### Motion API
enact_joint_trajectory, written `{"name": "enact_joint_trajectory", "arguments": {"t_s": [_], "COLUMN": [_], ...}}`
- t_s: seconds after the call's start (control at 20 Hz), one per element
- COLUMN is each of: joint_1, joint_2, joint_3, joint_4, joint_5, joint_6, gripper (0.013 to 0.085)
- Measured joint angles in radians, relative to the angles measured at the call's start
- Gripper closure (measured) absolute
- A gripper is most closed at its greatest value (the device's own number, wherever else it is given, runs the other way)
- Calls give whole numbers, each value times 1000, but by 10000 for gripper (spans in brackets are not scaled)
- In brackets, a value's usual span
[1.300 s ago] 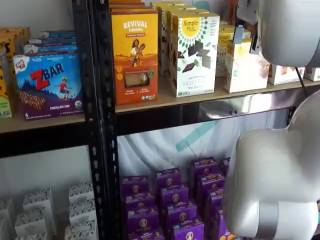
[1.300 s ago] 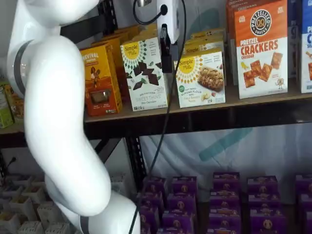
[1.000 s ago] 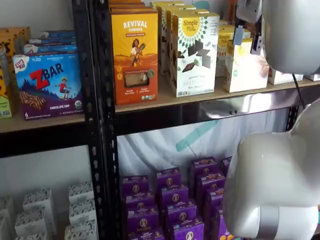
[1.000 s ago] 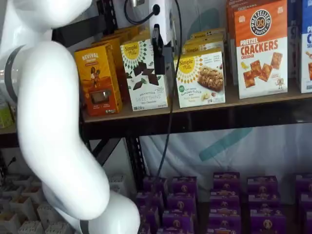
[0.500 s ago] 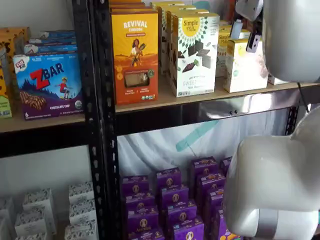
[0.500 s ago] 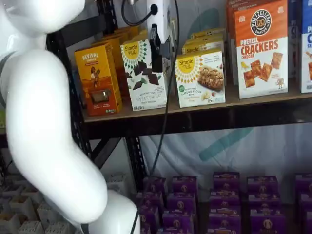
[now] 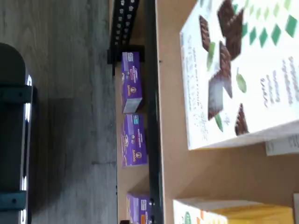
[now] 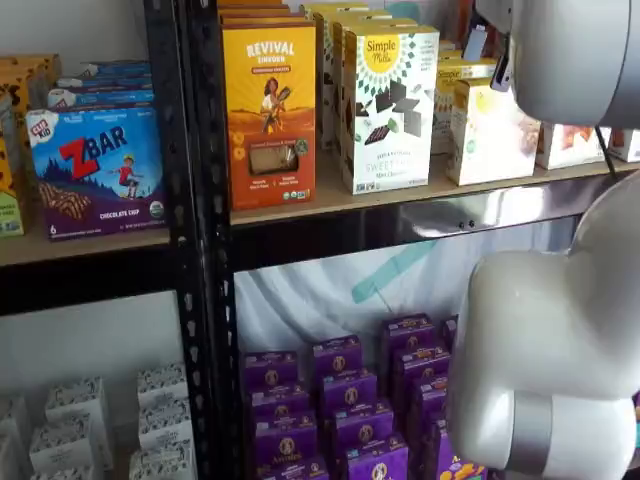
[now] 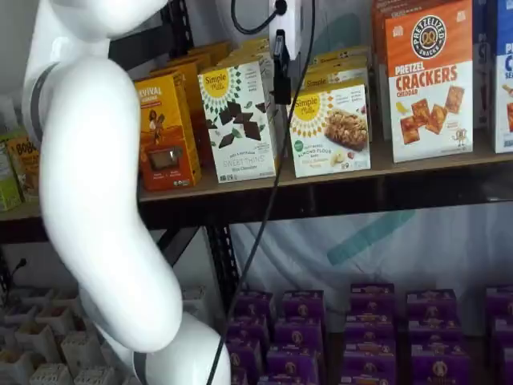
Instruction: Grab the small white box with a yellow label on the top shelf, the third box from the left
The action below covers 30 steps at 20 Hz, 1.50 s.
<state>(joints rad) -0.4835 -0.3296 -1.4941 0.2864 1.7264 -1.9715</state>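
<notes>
Approach step, nothing grabbed yet. The white arm (image 9: 96, 184) fills the left half of a shelf view and the right edge of the other (image 8: 545, 350). The top shelf (image 9: 337, 188) runs as a tan board with a dark rail across the middle of both shelf views.

On it, largest first: the pretzel cracker box (image 9: 429, 80) at upper right, the tall white box with chocolate squares (image 9: 239, 120) left of centre, the orange Revival box (image 9: 164, 132) further left, then the small white box (image 9: 331, 128), short, yellow sunburst logo, cookie picture, standing upright between the tall white box and the cracker box.

The gripper (image 9: 280, 76) hangs from the top edge, centre of frame, with its cable (image 9: 268, 200) draping down. Only a narrow side-on sliver of black finger shows, so no gap is visible; I judge the jaws fully spread, with nothing between them.

Target sits just right of and below the fingers, near but apart. The wrist view shows the tall white box's face and a corner of the target (image 7: 233, 212).

Next move, my read: shift right over the target's top, descend, straddle it, close. Risk: clipping the tall box beside it.
</notes>
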Motion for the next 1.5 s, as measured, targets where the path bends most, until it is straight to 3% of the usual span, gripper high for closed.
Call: {"name": "enact_joint_trajectory", "arguments": {"t_s": [0.45,1.0,1.35,1.5], "joint_1": [10,-3,21,32], "joint_2": [68,85,85,104], "joint_3": [-51,-5,13,-11], "joint_4": [-31,-38,-68,-92], "joint_5": [-2,-73,-102,-72], "joint_6": [-4,-33,-22,-13], "gripper": [130,130,130,130]}}
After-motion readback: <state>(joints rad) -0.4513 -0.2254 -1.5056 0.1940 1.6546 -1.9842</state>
